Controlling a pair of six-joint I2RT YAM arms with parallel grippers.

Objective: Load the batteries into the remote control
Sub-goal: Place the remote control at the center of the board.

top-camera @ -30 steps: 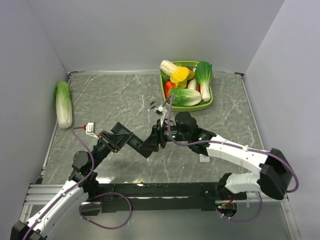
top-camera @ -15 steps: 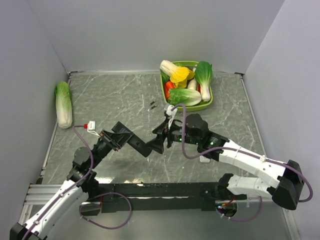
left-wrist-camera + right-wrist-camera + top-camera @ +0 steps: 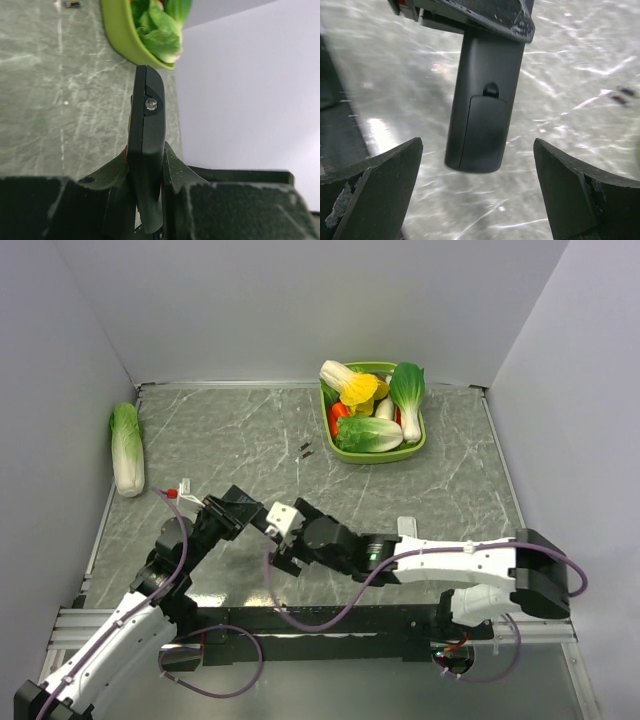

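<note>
The table (image 3: 230,430) is a grey-green marbled slab, boxed in by 3 plain pale walls (image 3: 300,300). A napa cabbage (image 3: 127,448) lies along the left edge. At the back, a green tray (image 3: 416,448) holds leafy greens and red and yellow pieces. 2 tiny dark bits (image 3: 305,449) sit just left of the tray. A white rectangular thing (image 3: 405,526) peeks out from behind the right arm.

From above, both arms meet at the near centre, but their own bulk hides much of the contact. The left gripper (image 3: 235,515) reaches rightwards and the right gripper (image 3: 288,538) leftwards.

The left wrist view shows what the overhead does not. The black remote control (image 3: 147,145) stands edge-on, pinched at its near end between the 2 left fingers (image 3: 120,172), clamped tight against both faces. Its near end, with a small clear emitter lens, faces the left wrist camera.

Only the right wrist view shows the remote's back. It is a smooth dark shell with its battery cover (image 3: 485,132) seated flush below a small notch. The remote is held up off the table and reaches down the picture from the left claw. Its free end lies between the right fingers (image 3: 385,180), which are spread as wide as they go and touch nothing.
</note>
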